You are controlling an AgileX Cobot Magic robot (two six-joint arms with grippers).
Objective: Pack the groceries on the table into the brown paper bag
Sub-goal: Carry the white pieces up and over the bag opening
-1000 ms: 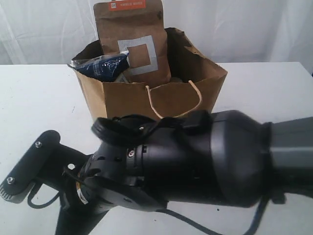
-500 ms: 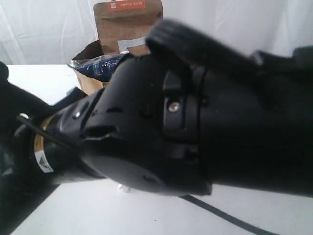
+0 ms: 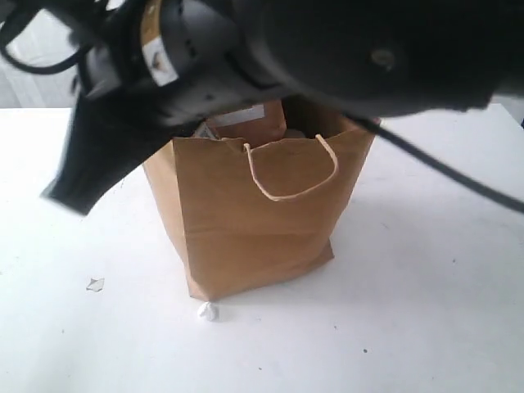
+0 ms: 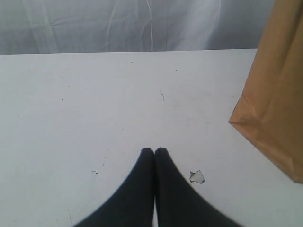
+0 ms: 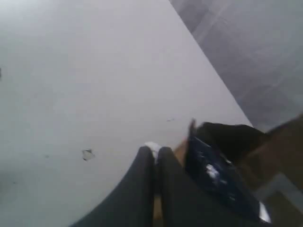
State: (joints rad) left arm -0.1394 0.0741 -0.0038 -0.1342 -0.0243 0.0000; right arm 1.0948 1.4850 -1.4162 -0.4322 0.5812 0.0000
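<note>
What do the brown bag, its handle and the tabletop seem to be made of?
Brown paper bag: matte kraft paper, creased, with folded edges.
Handle: pale twisted cord, probably paper.
Table: smooth white surface, perhaps laminate; the look leaves it open.

Bright, even light bleaches the white counter [image 3: 426,286]; the brown paper bag [image 3: 254,221] throws only a faint, soft shadow; the arm [image 3: 368,49] hanging close to the lens is a dark, unfocused smear; the left wrist view is crisp beyond the left pincer [image 4: 155,152], whose tips read soft; around the right pincer [image 5: 155,151] everything is dim, grey and blurred, the dark packet [image 5: 213,175] beside it smeared.
</note>
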